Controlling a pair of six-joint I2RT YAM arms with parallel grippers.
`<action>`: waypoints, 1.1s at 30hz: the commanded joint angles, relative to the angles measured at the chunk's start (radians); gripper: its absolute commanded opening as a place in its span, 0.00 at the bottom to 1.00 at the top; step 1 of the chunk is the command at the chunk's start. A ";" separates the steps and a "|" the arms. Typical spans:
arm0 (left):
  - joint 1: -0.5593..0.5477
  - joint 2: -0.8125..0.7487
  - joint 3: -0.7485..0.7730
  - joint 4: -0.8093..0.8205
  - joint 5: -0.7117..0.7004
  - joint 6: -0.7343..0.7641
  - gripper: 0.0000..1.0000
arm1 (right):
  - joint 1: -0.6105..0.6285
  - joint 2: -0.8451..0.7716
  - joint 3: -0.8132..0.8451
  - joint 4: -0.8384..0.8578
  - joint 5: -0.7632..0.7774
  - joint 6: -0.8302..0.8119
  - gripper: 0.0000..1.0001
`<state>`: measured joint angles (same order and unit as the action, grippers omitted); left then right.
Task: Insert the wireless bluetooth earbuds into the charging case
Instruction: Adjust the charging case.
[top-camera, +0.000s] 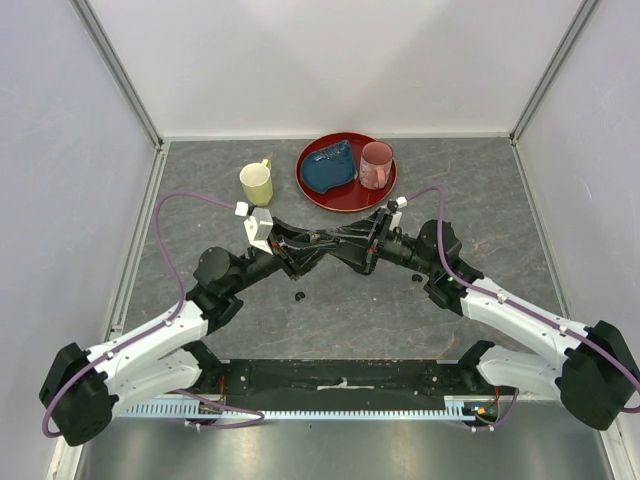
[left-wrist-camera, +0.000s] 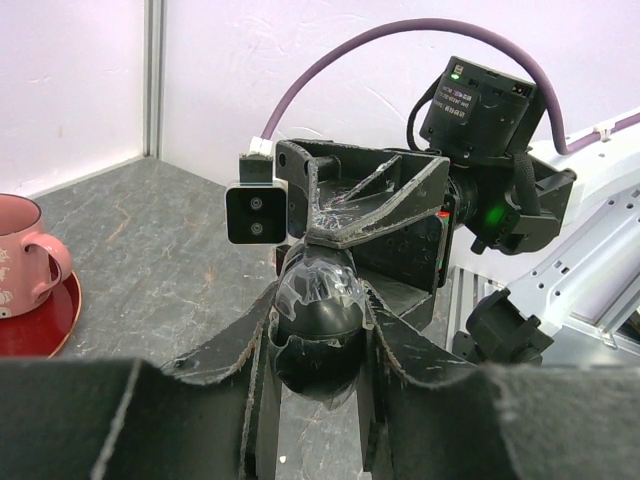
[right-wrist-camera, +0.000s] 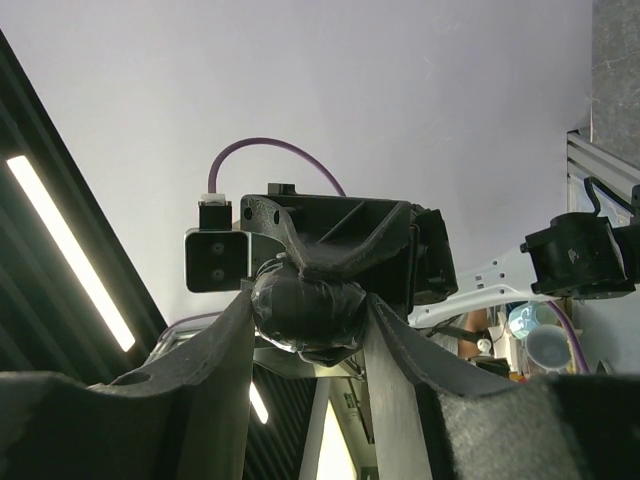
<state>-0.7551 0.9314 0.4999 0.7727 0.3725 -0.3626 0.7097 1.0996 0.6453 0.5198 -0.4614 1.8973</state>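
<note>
Grey table (top-camera: 495, 268) is walled on three sides. Left arm (top-camera: 150, 345) and right arm (top-camera: 520, 315) are brought together nose to nose just on the near side of the red plate (top-camera: 345, 203), which is set at the far edge of the table. Yellow mug (top-camera: 256, 184) is stood just left of the plate. Blue pouch-like item (top-camera: 328, 168) and pink mug (top-camera: 376, 165) are carried on the plate.

Black charging case (left-wrist-camera: 318, 322) is held off the table between both arms, near side of the plate. It is clamped by the left gripper (left-wrist-camera: 320, 350) and by the right gripper (right-wrist-camera: 305, 335), fingers pressed on both flanks. Lid state can't be told.

One earbud (top-camera: 299, 296) is left loose on the table, well on the near side of the plate. A small black speck (top-camera: 417, 277), near-right of the plate, is too small to identify
</note>
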 joint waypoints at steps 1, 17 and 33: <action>-0.015 0.000 0.014 0.053 -0.018 0.001 0.09 | 0.005 -0.007 -0.003 0.063 0.010 0.028 0.00; -0.024 -0.013 0.006 0.037 -0.029 -0.006 0.40 | 0.004 -0.038 -0.016 0.068 0.043 0.029 0.00; -0.024 -0.057 -0.004 -0.001 -0.038 0.002 0.46 | 0.005 -0.064 -0.026 0.052 0.069 0.031 0.00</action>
<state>-0.7746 0.8898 0.4999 0.7555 0.3416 -0.3630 0.7116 1.0538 0.6182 0.5236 -0.4088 1.9007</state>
